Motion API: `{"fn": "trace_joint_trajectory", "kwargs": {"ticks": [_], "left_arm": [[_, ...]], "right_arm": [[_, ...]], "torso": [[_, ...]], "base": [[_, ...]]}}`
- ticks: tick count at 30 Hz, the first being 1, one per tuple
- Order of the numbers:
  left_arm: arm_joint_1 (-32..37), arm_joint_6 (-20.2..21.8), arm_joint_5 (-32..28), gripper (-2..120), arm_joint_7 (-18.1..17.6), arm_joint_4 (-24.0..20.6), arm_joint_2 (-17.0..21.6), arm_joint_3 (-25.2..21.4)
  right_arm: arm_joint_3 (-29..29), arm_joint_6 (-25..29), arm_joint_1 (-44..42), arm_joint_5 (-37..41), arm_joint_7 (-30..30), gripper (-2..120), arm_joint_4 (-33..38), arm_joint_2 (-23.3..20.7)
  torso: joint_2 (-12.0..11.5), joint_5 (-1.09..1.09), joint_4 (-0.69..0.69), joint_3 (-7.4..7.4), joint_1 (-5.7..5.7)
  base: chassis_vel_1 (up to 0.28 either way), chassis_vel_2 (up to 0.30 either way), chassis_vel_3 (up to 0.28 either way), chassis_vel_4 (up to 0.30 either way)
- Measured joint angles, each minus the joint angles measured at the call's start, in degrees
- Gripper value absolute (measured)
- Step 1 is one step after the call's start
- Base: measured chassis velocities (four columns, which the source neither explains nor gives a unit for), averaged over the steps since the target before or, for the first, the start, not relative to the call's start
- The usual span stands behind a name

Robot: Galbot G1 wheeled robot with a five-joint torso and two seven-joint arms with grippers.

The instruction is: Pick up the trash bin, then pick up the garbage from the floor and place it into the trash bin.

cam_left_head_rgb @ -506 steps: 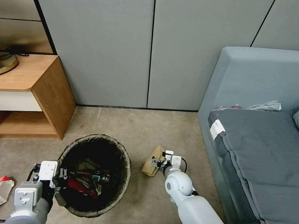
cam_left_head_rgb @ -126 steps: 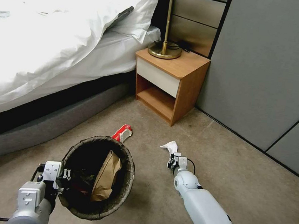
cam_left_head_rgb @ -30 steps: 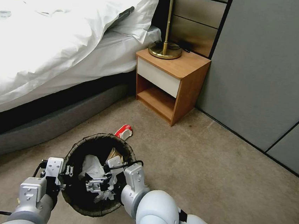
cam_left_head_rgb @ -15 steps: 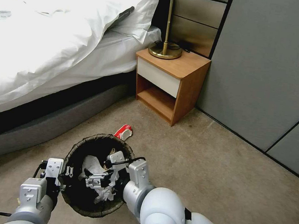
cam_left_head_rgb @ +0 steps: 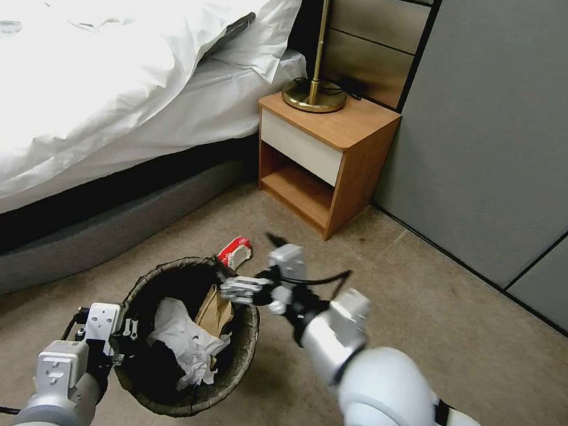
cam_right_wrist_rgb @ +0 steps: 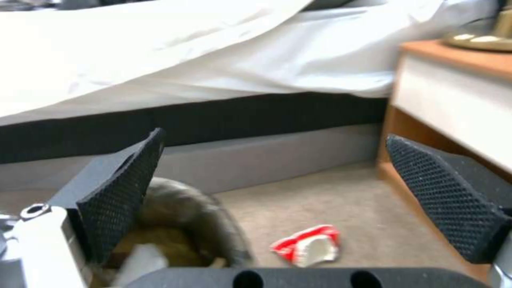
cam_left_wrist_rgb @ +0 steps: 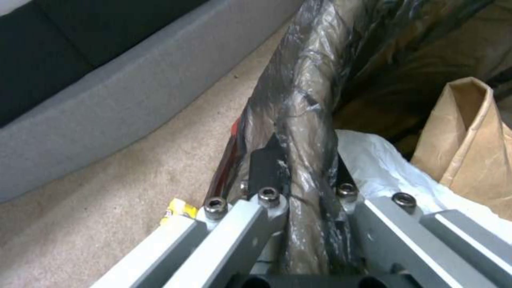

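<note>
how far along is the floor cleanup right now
Done: crumpled white tissue and brown paper bag lie inside the round, dark-lined trash bin. In hand: left gripper clamps its rim; open right gripper holds nothing. Left: red-and-white snack packet on the carpet.

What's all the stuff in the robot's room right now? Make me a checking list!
Surface: beige carpet floor, stained in spots.
Job's things: trash bin holding white tissue and brown paper; red-and-white packet on the floor just beyond the bin.
Clutter: small yellow wrapper on the carpet beside the bin.
Grippers: left gripper shut on the bin's rim; right gripper open, empty, above the bin's far rim.
Cables: black cable on the right wrist.
Surroundings: bed, nightstand, lamp.
</note>
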Motion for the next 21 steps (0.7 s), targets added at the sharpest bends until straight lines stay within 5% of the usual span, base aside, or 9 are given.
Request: {"fn": "trace_joint_trajectory", "kwargs": {"ticks": [11, 15, 21], "left_arm": [[0.2, -0.1, -0.1, 1, 0.0, 0.0, 0.1, -0.2], [-0.1, -0.1, -0.4, 1, 0.1, 0.0, 0.5, -0.3], [-0.7, -0.2, -0.6, 1, 0.1, 0.0, 0.8, -0.4]], "right_arm": [[15.4, 8.1, -14.8, -12.8, -0.1, 100, 1.3, 2.6], [22.6, 12.9, -20.7, -17.9, 0.0, 100, -1.4, 7.4], [31.4, 17.1, -23.8, -17.2, 0.4, 100, -5.1, 9.3]], "torso": [[0.0, -0.01, 0.00, 0.00, 0.00], [0.0, 0.00, 0.00, 0.00, 0.00], [0.0, -0.01, 0.01, 0.00, 0.00]], "base": [[0.000, 0.000, 0.000, 0.000], [0.000, 0.000, 0.000, 0.000], [0.000, 0.000, 0.000, 0.000]]}}
